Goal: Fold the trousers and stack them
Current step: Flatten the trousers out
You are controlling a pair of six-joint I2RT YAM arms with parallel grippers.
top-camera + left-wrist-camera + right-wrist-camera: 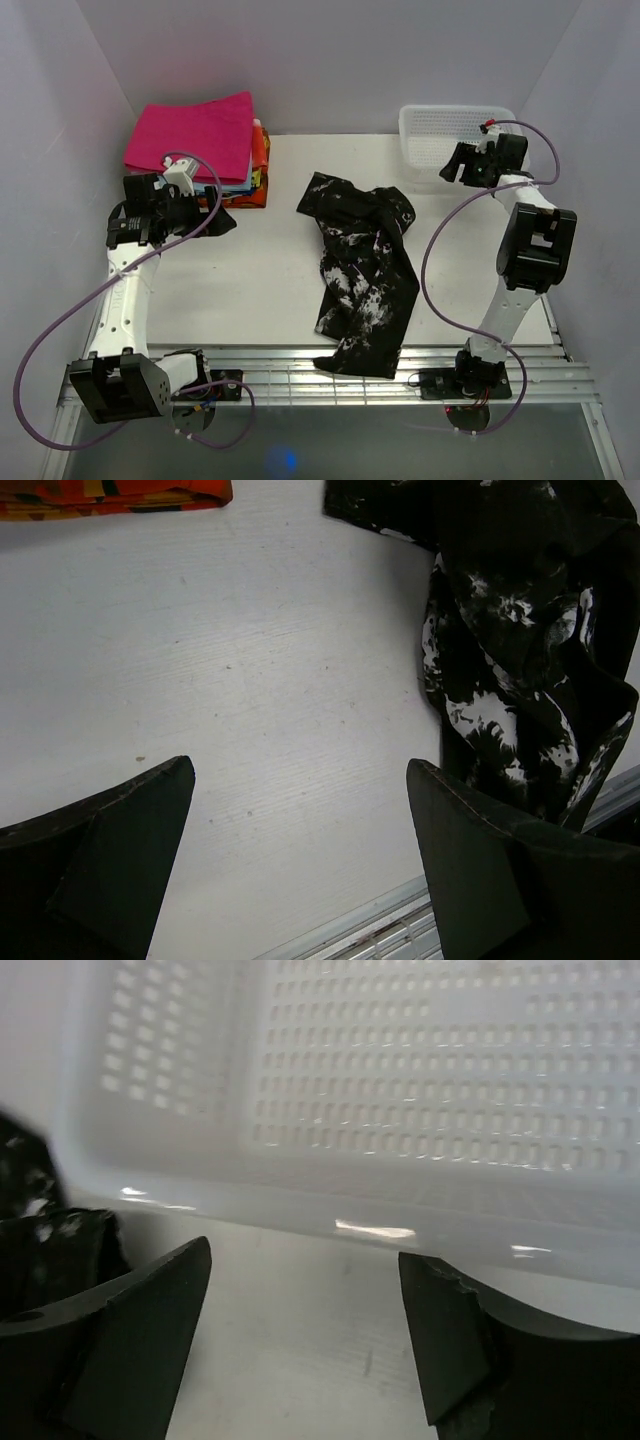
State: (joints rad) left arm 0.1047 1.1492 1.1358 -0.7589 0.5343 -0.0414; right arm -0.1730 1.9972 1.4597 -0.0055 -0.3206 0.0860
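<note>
Trousers run 12 to 6 o'clock, lying 3 o'clock of the open left tool and 8 o'clock of the open right tool.

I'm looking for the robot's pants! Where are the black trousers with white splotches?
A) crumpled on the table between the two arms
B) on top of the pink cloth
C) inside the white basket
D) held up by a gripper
A: the trousers lie rumpled on the table between the arms, and both the left gripper and the right gripper are open and empty.
</note>
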